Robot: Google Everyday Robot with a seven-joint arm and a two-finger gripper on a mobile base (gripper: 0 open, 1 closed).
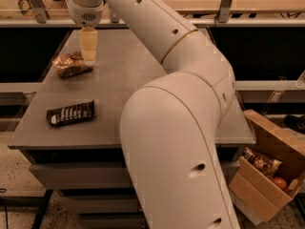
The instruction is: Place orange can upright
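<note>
The big white arm (176,128) rises from the near right and reaches to the far left. There the gripper (88,46) points straight down over the table (143,80); whether it is spread or pressed together cannot be told. One orange can (70,64) lies on its side just left of the gripper. One dark wrapper (71,113) lies nearer.

A dark snack wrapper (71,113) lies flat on the gray table (114,75). An open brown box (276,138) sits on the floor beside it.

My arm (176,128) hides the bench's (114,80) right side; I can't tell if the pincer (88,51) beside the orange can (70,64) touches it.
</note>
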